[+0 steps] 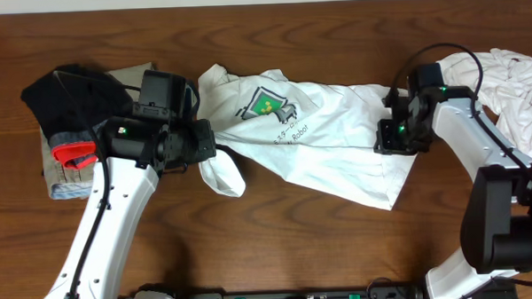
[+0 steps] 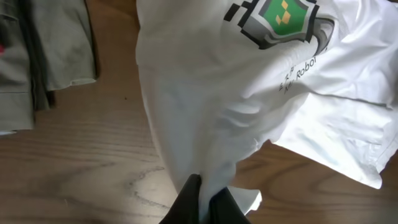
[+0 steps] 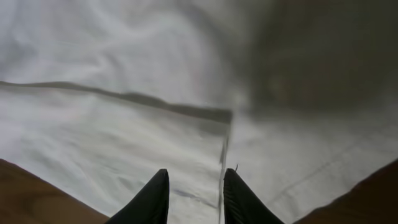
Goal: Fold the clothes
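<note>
The white T-shirt (image 1: 328,143) with a green-and-black chest print (image 1: 266,102) lies spread across the table's middle, rumpled. My left gripper (image 1: 213,148) is shut on the T-shirt at its left sleeve; in the left wrist view the cloth (image 2: 249,93) is pinched between the dark fingers of the left gripper (image 2: 205,190) and hangs stretched from them. My right gripper (image 1: 392,138) sits over the shirt's right end. In the right wrist view the right gripper (image 3: 196,180) is open, with white cloth (image 3: 124,124) beneath and a hem edge (image 3: 224,146) by the right finger.
A stack of clothes lies at the far left: a black piece (image 1: 64,90), a grey piece with red trim (image 1: 75,156) and a khaki piece (image 1: 141,72). A heap of white garments (image 1: 512,79) fills the back right corner. Bare wood (image 1: 296,246) runs along the front.
</note>
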Controlling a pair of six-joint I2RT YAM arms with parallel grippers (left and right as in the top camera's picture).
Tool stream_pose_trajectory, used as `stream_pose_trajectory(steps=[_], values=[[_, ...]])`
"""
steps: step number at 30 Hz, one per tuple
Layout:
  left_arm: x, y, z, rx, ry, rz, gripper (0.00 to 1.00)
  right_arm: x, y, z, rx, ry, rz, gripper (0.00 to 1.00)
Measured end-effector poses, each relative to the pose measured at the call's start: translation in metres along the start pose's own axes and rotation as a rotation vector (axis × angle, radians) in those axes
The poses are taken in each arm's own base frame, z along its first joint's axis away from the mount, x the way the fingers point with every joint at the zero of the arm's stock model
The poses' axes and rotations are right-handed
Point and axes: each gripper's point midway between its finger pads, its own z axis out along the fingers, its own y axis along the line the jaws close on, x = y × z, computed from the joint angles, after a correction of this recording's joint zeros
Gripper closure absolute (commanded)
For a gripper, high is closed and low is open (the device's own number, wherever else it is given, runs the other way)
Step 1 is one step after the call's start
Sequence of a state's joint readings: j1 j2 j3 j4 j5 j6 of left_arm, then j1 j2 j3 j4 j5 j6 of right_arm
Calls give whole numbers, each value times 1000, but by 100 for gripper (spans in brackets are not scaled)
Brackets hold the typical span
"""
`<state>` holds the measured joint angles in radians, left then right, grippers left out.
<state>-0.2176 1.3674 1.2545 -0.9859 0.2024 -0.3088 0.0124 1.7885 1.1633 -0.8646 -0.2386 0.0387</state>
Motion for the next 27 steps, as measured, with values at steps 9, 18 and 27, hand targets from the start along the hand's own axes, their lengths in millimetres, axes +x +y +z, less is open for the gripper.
stream_pose_trajectory(steps=[9, 18, 27], values=[[0, 0, 0, 0, 0, 0, 94, -5, -1, 5, 2, -22, -4, 69], [0, 0, 0, 0, 0, 0, 94, -2, -1, 28, 3, 19, -4, 69], [0, 0, 0, 0, 0, 0, 94, 1, -3, 37, 6, 44, 4, 98]])
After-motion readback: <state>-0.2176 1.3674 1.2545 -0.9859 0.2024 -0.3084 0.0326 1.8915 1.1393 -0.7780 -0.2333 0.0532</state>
